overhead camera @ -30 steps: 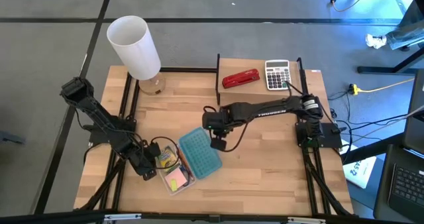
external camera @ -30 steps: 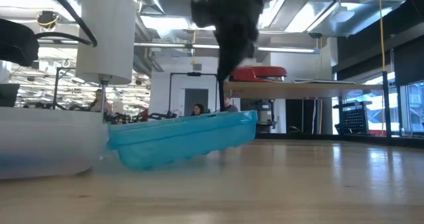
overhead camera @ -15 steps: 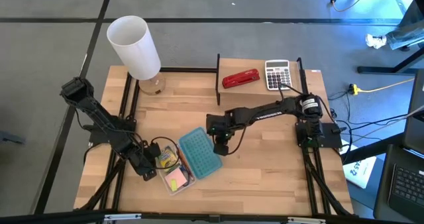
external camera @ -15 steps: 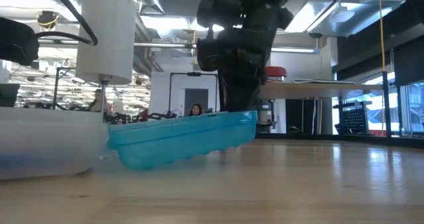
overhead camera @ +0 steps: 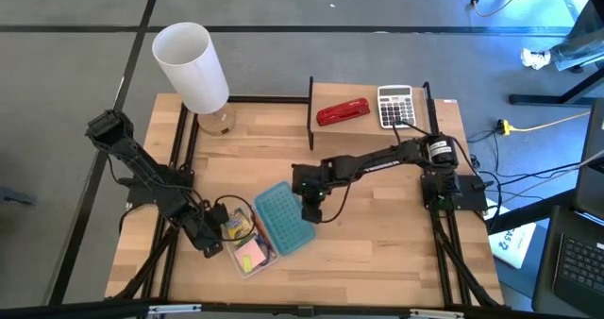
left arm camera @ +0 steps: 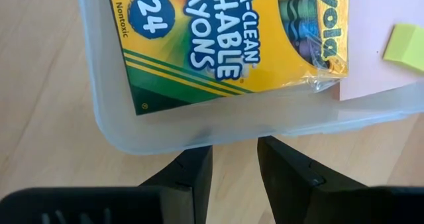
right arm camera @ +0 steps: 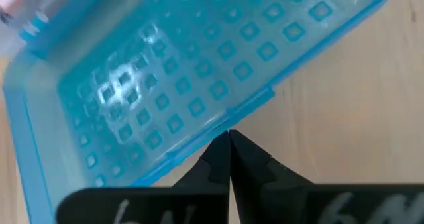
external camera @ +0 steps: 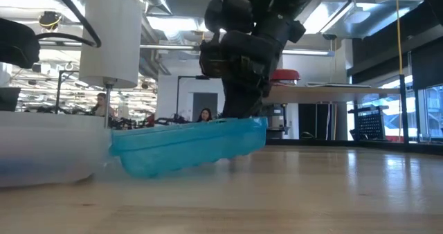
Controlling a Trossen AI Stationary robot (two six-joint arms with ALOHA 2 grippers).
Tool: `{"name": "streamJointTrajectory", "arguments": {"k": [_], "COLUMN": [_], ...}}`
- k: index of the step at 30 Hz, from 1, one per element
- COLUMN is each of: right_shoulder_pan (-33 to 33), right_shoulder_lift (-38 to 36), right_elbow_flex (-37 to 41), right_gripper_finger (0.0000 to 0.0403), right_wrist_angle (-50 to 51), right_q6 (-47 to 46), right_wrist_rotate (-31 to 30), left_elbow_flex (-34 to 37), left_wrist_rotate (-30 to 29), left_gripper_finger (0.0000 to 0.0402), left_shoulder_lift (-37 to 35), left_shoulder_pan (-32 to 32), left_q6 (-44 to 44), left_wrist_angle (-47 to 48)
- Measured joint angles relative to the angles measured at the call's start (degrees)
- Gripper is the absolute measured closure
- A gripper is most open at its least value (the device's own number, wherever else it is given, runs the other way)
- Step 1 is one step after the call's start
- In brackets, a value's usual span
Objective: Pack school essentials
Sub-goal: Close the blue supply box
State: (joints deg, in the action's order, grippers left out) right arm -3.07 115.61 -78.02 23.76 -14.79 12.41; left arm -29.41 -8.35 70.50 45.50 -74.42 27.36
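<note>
From the low view, the clear box (external camera: pixel 41 147) runs off the frame's edge, and its cloudy wall hides whatever lies inside. The blue lid (external camera: pixel 187 145) blocks the right gripper's (external camera: pixel 239 113) fingertips from there. From overhead, the left gripper (overhead camera: pixel 209 241) is too small to read. The box contents are mostly a jumble: only the crayon box (overhead camera: pixel 238 226) and the pink sticky-note pad (overhead camera: pixel 249 256) stand out. In the left wrist view, the crayon box (left arm camera: pixel 225 32) and pad (left arm camera: pixel 391 58) are both cut off by the edge. People (external camera: pixel 205 115) far behind the table are blurred specks.
</note>
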Motion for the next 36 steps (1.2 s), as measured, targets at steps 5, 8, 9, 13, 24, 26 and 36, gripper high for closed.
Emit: {"name": "streamJointTrajectory", "arguments": {"k": [5,8,9,13,24,26,36], "right_shoulder_pan": [-0.1,-0.2,-0.2,-0.2,-0.2,-0.2,-1.0], "right_shoulder_lift": [0.0,0.0,0.0,0.0,-0.2,-0.2,-0.3], "right_elbow_flex": [0.0,0.0,0.0,-1.1,-9.3,-10.6,-17.9], "right_gripper_finger": [0.0398,0.0398,0.0398,0.0398,0.0398,0.0398,0.0398], "right_wrist_angle": [-1.8,-1.8,-1.8,-0.2,7.6,8.6,11.1], "right_q6": [-0.2,-0.9,-1.4,-1.6,0.3,0.3,1.6], "right_wrist_rotate": [0.6,2.8,3.0,3.2,3.2,3.4,3.3], "left_elbow_flex": [0.0,0.0,0.0,0.0,0.0,0.0,0.0], "left_wrist_rotate": [-0.5,-0.5,-0.5,-0.5,0.2,0.2,-0.2], "left_gripper_finger": [0.0288,0.0288,0.0288,0.0288,0.0288,0.0288,0.0288], "left_shoulder_lift": [0.0,0.0,0.0,0.0,0.0,0.0,0.0], "left_shoulder_pan": [-0.1,-0.7,-1.0,-1.8,-2.0,-2.0,-3.0], "left_q6": [-0.1,0.0,0.0,0.2,-0.1,-0.5,-1.6], "left_wrist_angle": [0.1,0.2,0.2,0.1,0.2,0.1,-0.4]}}
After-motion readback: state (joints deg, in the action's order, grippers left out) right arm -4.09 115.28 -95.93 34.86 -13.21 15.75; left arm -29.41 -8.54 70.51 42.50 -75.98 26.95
